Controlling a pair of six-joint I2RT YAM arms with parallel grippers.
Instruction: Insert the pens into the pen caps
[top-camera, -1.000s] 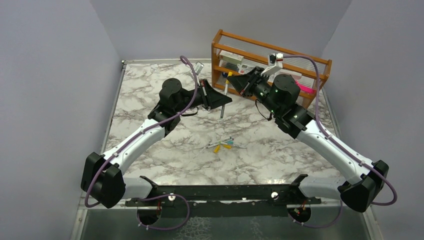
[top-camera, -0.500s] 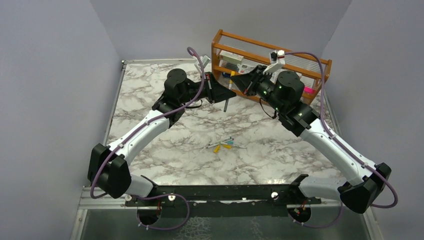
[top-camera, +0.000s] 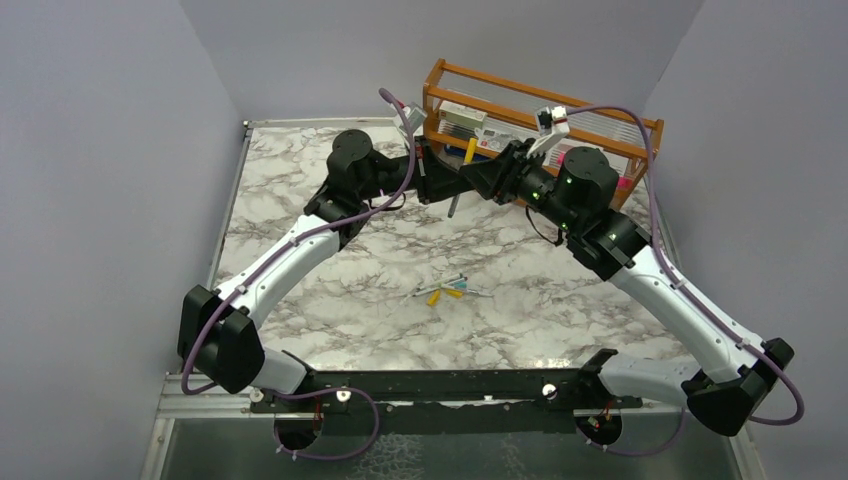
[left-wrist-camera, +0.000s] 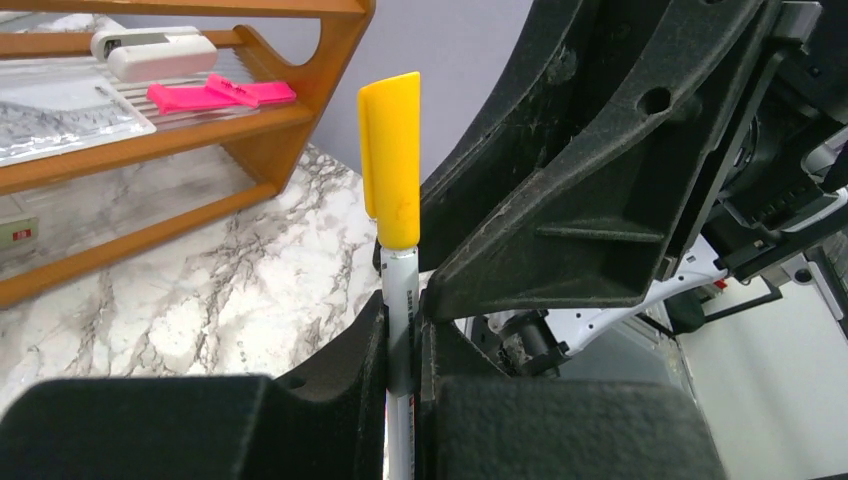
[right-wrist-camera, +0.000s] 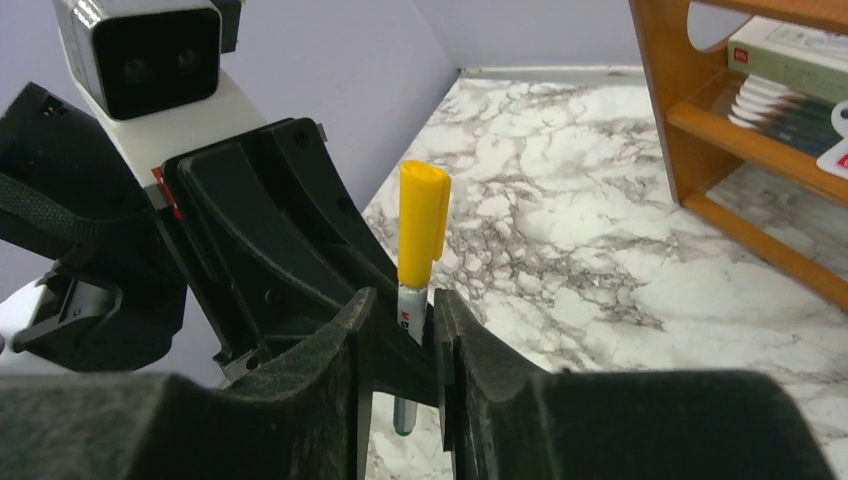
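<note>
- The left tool (left-wrist-camera: 403, 342) is clamped on a pen (left-wrist-camera: 401, 285), with its two black fingers (left-wrist-camera: 355, 350) pressed against the white barrel from either side.
- The pen stands nearly upright in that grip. A yellow cap (left-wrist-camera: 392, 160) sits on its upper end, and the barrel shows just below the cap.
- In the overhead view the pen hangs above the counter (top-camera: 330, 260), cap uppermost, with its lower end pointing down and slightly towards the left arm.
- The right tool (right-wrist-camera: 405, 330) faces the left one from the opposite side, and the two black heads nearly touch.
- The right wrist view shows the same pen's barrel in the narrow slot between that tool's fingers (right-wrist-camera: 340, 360), with the yellow cap rising above them.
- Those fingers do not press on the barrel but only stand beside it.
- The pen's dark lower end shows beneath the right fingers, against the marble counter.
- Both tools meet just in front of a wooden rack (top-camera: 545, 100) at the far edge of the counter.
- The rack's shelves hold flat packets, a white block (left-wrist-camera: 150, 52) and a bright pink piece (left-wrist-camera: 215, 93).
- Nearer the arm bases, well apart from the tools, loose pens (top-camera: 441, 283) lie in a small cluster on the marble counter.
- Small yellow caps (top-camera: 434, 297) lie among those pens.
</note>
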